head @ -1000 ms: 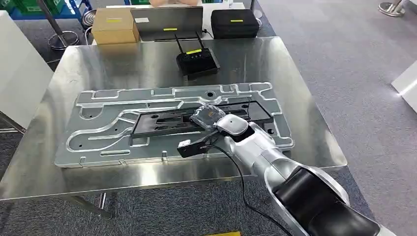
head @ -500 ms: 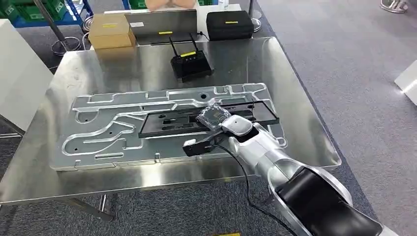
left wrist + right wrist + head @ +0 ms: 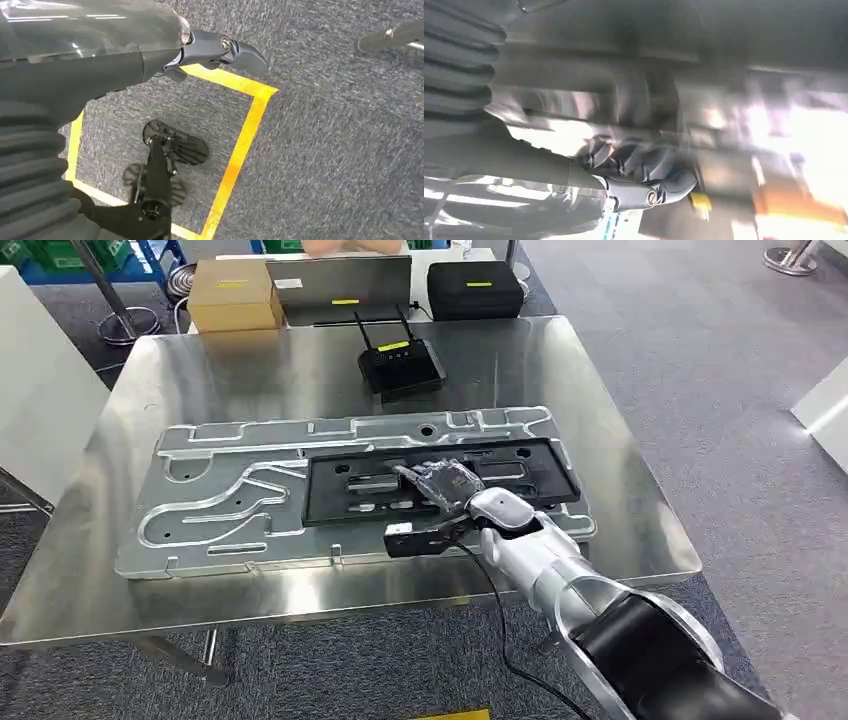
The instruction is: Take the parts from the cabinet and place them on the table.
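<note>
Steel tabletop (image 3: 560,370) fills most of my head view, and on it lies a large silver machined plate (image 3: 230,505) with channels and cut-outs, running nearly the width of the table. On top of that plate, toward its right half, sits the black frame-shaped part (image 3: 520,480), lying flat with its long side along the plate. My right hand (image 3: 447,483), wrapped in a clear plastic cover, rests over the middle of the black part with the fingers pointing mainly to the left and slightly toward the far side of the table; I can see it touching or just above the part, but I cannot tell whether the fingers are closed on it or lying loose, and my right wrist view is too blurred to settle it. A small black camera block (image 3: 412,539) hangs off the right wrist beside the silver forearm. My left hand (image 3: 150,55) shows in its wrist view above grey carpet (image 3: 325,125) with yellow floor tape (image 3: 240,145); a dark finger sticks out straight with nothing in it, so it looks unclenched and unloaded. Behind the plate stands a black router (image 3: 402,365) with two antennas, and beyond the table edge I see a cardboard box (image 3: 235,295), a grey laptop (image 3: 345,285) and a black case (image 3: 476,288).
</note>
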`<state>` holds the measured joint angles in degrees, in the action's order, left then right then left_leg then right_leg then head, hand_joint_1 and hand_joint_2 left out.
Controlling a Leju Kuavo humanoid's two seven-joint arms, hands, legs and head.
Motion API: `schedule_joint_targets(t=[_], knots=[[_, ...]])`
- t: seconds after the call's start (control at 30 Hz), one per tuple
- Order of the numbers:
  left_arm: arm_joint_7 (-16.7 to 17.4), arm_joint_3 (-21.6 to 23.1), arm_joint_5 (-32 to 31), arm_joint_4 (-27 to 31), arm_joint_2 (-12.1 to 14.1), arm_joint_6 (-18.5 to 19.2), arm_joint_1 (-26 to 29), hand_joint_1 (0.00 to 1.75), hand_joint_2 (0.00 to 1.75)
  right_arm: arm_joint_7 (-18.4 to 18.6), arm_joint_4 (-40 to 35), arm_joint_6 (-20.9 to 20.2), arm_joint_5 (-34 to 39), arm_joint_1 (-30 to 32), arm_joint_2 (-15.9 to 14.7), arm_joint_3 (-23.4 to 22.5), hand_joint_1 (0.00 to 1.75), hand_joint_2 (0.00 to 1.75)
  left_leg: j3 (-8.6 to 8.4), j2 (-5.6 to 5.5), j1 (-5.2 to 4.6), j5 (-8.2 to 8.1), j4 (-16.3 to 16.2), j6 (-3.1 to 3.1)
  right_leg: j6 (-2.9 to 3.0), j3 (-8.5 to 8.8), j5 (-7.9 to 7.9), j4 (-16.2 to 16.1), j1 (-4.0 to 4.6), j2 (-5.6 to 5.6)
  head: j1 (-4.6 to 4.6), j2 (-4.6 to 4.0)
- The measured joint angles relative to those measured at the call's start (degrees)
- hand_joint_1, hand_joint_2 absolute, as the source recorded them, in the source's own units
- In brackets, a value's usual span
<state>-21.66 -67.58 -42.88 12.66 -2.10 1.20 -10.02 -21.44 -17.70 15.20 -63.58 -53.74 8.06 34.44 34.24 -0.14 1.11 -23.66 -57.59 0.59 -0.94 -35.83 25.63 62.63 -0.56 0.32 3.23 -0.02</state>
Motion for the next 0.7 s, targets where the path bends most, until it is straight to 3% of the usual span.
schedule_joint_targets(t=[0.03,0.07,0.17,0.23,0.27,0.33,0.37,0.4,0.43,0.53,0.57,0.7], knots=[[0.0,0.02,-0.02,0.0,-0.09,-0.13,0.01,0.0,0.0,-3.12,-0.69,1.11,2.68,-0.12,0.2,-1.68,0.0,0.0,0.07,0.05,0.0,-0.04,-0.01,-0.21,0.42,1.81,-0.9,-4.01,0.12,-0.02,0.0,0.0],[0.0,0.02,-0.02,0.0,-0.13,-0.22,-0.07,0.0,0.0,-6.25,-1.53,1.67,5.49,-0.35,0.74,-3.56,0.0,0.0,0.33,0.11,-0.36,-0.03,-0.15,-0.66,0.52,2.12,-0.43,-4.64,0.56,-0.09,0.0,0.0],[-0.09,0.02,-0.02,0.0,-0.15,-0.46,-0.05,0.0,0.0,-15.09,-5.5,1.28,13.64,0.14,1.53,-8.33,0.0,0.0,0.34,0.11,-0.23,0.18,0.12,-1.61,1.15,1.7,-0.53,-4.56,0.81,0.01,0.0,0.0],[-0.26,0.02,-0.02,0.0,-0.18,-0.52,0.01,0.0,0.0,-17.49,-10.06,0.06,19.21,0.76,1.97,-10.82,0.0,0.0,0.75,0.08,-0.01,-0.68,-0.81,-2.23,1.92,2.12,-1.05,-5.43,0.21,-0.17,0.0,0.0],[-0.28,0.02,-0.02,0.0,-0.2,-0.52,0.03,0.0,0.0,-17.53,-13.15,-0.87,22.83,1.48,1.95,-11.49,0.0,0.0,1.94,0.07,-0.01,-2.55,-3.49,-2.45,2.36,2.14,-1.02,-5.48,0.19,-0.26,0.02,0.0],[-0.28,0.02,-0.02,0.02,-0.15,-0.63,0.27,0.0,0.0,-17.55,-20.18,-3.15,31.77,3.82,1.38,-11.77,0.0,0.0,6.14,0.08,0.04,-7.03,-12.87,-2.8,2.55,2.16,-0.93,-5.47,0.35,-0.28,0.02,0.0],[-0.28,0.02,-0.02,0.0,-0.15,-0.72,0.46,0.0,0.0,-17.55,-22.97,-4.06,35.21,5.23,0.94,-11.86,0.0,0.0,8.13,0.08,0.04,-8.51,-17.02,-2.9,2.58,2.16,-0.9,-5.43,0.41,-0.28,0.02,0.0],[-0.28,0.02,-0.02,0.0,-0.15,-0.76,0.68,0.0,0.0,-17.55,-26.8,-5.11,39.53,6.86,0.13,-12.03,0.0,0.0,9.15,0.08,0.04,-8.6,-18.93,-2.9,2.6,2.2,-0.83,-5.41,0.45,-0.29,0.02,0.0],[-0.28,0.02,-0.02,0.0,-0.15,-0.76,0.93,0.0,0.0,-17.57,-31.13,-5.61,43.42,8.81,-0.83,-12.32,0.0,0.0,8.6,0.08,0.04,-7.15,-17.61,-2.84,2.56,2.34,-0.71,-5.39,0.45,-0.29,0.0,0.0],[-0.55,-0.02,-0.02,0.02,-0.04,-0.83,1.55,0.0,0.0,-17.62,-45.12,-3.92,48.98,14.25,-3.85,-13.5,0.0,0.0,1.04,0.08,0.04,0.4,-2.61,-2.26,2.05,3.02,0.11,-4.98,0.4,-0.22,0.0,0.0],[-0.74,-0.09,-0.06,0.02,-0.02,-0.83,1.76,0.0,0.0,-17.62,-50.36,-2.43,49.24,16.0,-5.01,-14.2,0.0,0.0,-0.2,-0.02,-0.27,-0.84,-1.1,-1.93,1.68,2.86,0.36,-4.75,0.82,-0.2,0.0,0.0],[-1.16,-0.52,-0.09,0.02,0.04,-0.76,2.98,0.0,0.0,-17.62,-64.73,-1.14,50.2,21.39,-8.76,-16.6,0.0,0.0,-0.1,-0.08,-0.22,-0.87,-0.33,-0.57,0.54,2.79,0.4,-4.86,0.75,-0.14,0.02,0.0]])
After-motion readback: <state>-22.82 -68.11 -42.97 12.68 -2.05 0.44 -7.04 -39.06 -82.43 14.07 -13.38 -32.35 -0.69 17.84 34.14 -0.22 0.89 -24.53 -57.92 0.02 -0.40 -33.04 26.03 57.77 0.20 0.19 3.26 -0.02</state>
